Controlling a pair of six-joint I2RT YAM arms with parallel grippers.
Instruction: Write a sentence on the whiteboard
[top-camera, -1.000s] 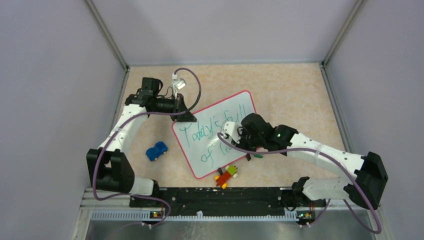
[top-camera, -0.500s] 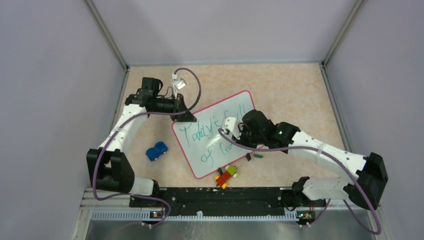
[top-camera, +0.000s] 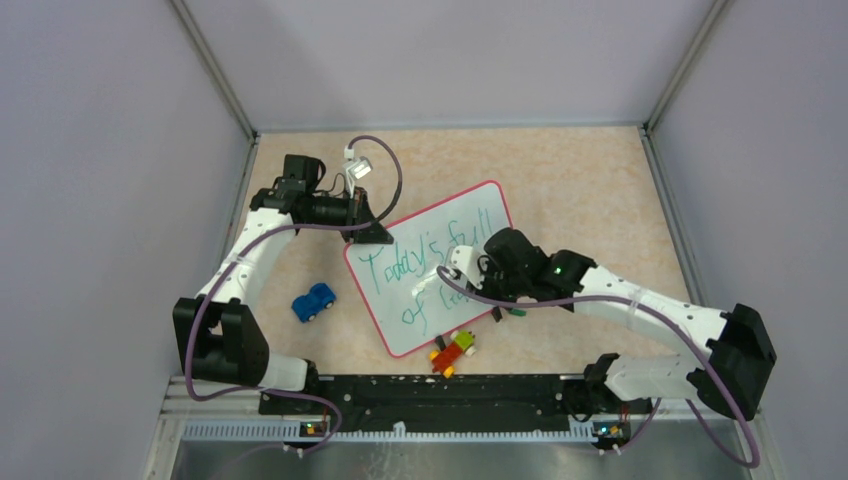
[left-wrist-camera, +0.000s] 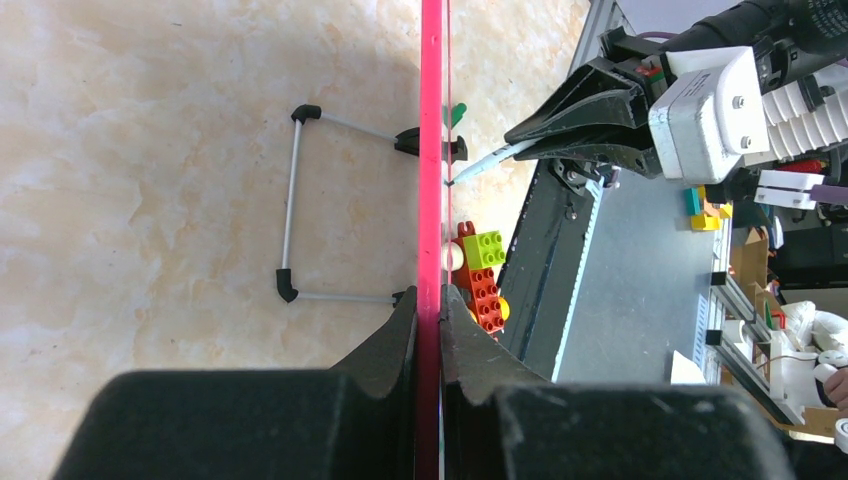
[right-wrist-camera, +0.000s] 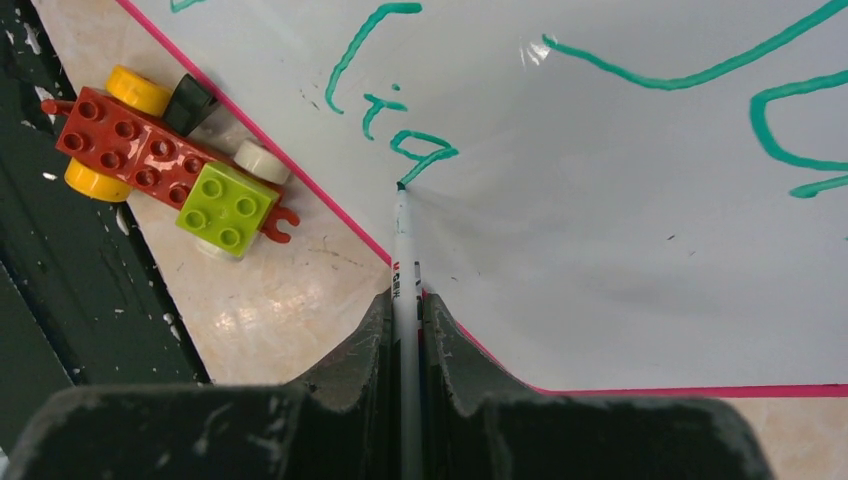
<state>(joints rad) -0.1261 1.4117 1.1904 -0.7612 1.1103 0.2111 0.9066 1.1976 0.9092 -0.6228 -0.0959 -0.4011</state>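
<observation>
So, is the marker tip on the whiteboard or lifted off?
On: in the right wrist view the marker touches the whiteboard at the tail of the g.

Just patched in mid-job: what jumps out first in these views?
The whiteboard at table centre carries green lettering in two lines, and the right gripper presses a marker tip-down on the lower line. The left gripper clamps the board's far-left rim; a brick toy vehicle lies at its near edge, a blue toy car to its left.
</observation>
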